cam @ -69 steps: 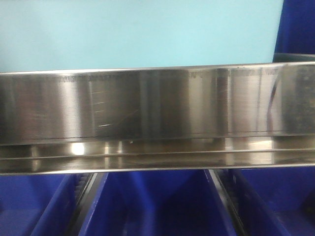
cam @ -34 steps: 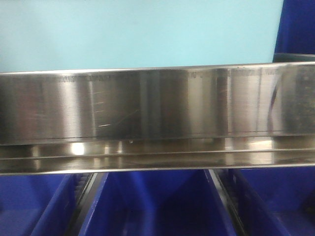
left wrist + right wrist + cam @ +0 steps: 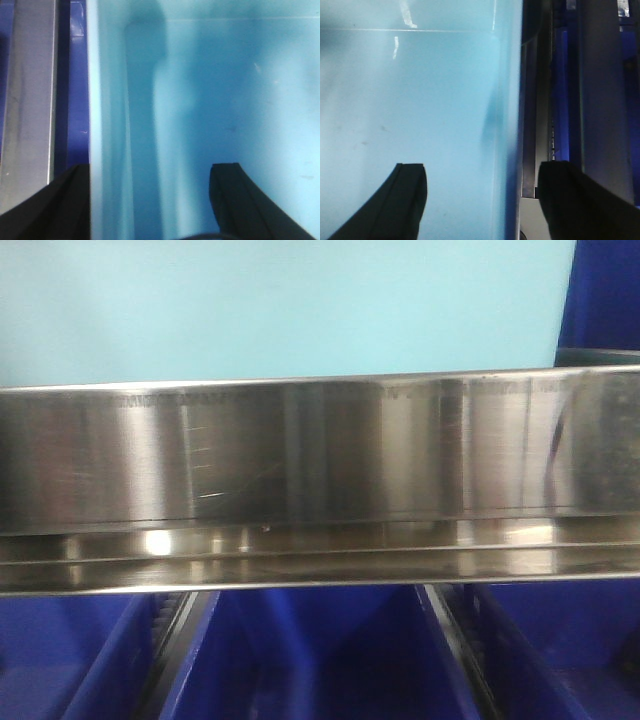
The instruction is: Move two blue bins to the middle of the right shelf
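Stainless shelving fills the front view, its broad, scratched front rail (image 3: 320, 450) running across the whole width. Resting on this tier, directly behind and above the rail, is the pale blue bin (image 3: 280, 310); only its smooth plain front shows, reaching from the left edge almost to the right. Whether a second pale bin is with it cannot be told.

The left gripper (image 3: 152, 170) sits astride the bin's left wall (image 3: 107, 125). Its jaws are spread apart, with one black finger (image 3: 55, 200) outside the wall and the other down inside the tub. The right gripper (image 3: 482, 167) straddles the opposite wall (image 3: 507, 100) in the same way, also spread wide: one finger (image 3: 395, 205) is inside and the other is outside, near the rack frame (image 3: 600, 90). Neither pair of jaws is pressed onto the plastic.

Beside the bin at upper right stands a dark blue bin (image 3: 605, 295). On the tier below the rail sit three more dark blue bins (image 3: 320, 660), separated by roller tracks (image 3: 175, 640).
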You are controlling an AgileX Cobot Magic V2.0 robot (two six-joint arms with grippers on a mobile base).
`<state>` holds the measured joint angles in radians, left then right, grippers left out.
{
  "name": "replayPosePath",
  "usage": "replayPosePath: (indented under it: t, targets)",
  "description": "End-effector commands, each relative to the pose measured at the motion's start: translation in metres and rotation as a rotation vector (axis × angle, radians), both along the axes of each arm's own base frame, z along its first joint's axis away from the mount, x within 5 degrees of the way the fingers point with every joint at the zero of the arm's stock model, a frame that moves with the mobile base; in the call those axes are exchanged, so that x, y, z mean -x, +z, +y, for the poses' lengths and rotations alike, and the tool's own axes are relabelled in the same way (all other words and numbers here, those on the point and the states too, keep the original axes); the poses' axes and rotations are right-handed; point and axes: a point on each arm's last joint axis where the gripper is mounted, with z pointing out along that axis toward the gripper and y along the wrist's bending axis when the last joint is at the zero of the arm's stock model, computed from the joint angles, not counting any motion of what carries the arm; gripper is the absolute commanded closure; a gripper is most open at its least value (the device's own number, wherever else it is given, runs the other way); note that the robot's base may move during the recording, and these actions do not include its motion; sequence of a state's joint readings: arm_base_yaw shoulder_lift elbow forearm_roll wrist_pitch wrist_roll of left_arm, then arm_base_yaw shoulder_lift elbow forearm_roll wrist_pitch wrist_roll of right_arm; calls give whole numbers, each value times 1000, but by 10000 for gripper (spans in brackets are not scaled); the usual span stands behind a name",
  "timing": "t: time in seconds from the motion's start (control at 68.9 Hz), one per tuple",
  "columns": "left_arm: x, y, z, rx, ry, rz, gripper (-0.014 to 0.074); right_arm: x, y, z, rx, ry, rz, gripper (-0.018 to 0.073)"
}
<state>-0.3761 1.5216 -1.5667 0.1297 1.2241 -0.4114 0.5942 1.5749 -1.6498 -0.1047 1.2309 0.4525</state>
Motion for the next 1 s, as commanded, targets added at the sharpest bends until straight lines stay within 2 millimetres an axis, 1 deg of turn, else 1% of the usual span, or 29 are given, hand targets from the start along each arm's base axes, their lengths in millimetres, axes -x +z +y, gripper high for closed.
replayPosePath:
  t: [0.0,0.087,0.247,0.595,0.827,0.987]
  targets:
    - [1,1,-3,8,-10,-3,237,1,0,-3,1,-5,-7,199]
    - [1,1,-3,8,-10,-3,237,1,-6,-3,11,-5,8,199]
    - [1,1,-2,4,-10,-4,237,1,-6,-3,13,-5,10,199]
    - [0,3,1,-35,-4,-26,237,8,4,-8,-6,-5,-18,199]
    - [7,12,6,-41,2,-60,237,8,4,-8,-6,-5,-18,199]
    - [6,11,7,-48,3,-59,237,8,4,-8,-6,-5,-18,199]
